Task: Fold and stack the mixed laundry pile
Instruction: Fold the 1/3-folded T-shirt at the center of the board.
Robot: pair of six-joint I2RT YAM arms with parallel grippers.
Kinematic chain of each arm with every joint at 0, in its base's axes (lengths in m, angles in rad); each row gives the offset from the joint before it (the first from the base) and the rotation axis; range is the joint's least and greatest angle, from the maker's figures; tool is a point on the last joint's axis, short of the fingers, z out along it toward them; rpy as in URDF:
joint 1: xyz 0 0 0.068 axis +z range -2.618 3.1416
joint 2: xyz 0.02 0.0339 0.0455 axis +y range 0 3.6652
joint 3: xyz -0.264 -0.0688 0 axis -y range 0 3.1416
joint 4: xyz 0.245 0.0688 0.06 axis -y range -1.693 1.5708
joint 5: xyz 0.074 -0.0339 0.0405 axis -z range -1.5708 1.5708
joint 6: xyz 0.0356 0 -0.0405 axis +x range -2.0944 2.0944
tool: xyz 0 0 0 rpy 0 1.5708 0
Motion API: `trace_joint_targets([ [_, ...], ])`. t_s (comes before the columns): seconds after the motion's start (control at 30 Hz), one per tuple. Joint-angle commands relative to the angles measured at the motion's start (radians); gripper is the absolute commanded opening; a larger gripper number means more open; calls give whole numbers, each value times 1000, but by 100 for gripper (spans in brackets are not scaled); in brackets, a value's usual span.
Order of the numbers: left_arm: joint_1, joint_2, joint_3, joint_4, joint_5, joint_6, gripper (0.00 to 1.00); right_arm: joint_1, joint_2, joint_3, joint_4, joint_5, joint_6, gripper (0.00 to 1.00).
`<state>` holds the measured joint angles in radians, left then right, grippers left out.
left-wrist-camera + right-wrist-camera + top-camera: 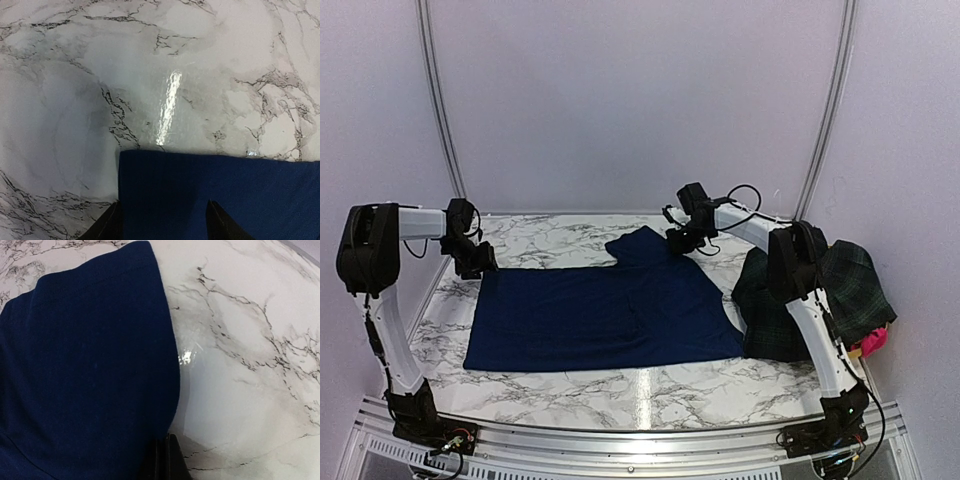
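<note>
A navy-blue cloth (610,315) lies spread flat across the marble table (620,390). My left gripper (477,260) is at the cloth's far left corner. In the left wrist view its fingers (107,225) stand apart astride that corner of the navy cloth (225,185), so the left gripper (162,220) is open. My right gripper (682,240) is at the cloth's far right flap. In the right wrist view the right gripper (167,440) is shut on the edge of the navy cloth (85,365). The plaid garment (855,285) and a small pink piece (875,342) are heaped at the right.
The heap at the right sits partly behind my right arm's upright link (800,270). Bare marble shows along the table's near edge and beyond the cloth toward the back wall (640,100). Metal frame rails (440,110) rise at both back corners.
</note>
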<state>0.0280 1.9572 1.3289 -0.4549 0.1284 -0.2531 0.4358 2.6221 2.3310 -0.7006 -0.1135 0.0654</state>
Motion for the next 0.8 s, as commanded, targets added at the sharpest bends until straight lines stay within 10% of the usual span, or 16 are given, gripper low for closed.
trace_joint_targets([
  [0.0, 0, 55, 33, -30, -18, 30, 58, -53, 4, 0, -41, -69, 57, 0],
  [0.77, 3, 229, 218, -27, -3, 60, 32, -76, 1, -35, -29, -106, 72, 0],
])
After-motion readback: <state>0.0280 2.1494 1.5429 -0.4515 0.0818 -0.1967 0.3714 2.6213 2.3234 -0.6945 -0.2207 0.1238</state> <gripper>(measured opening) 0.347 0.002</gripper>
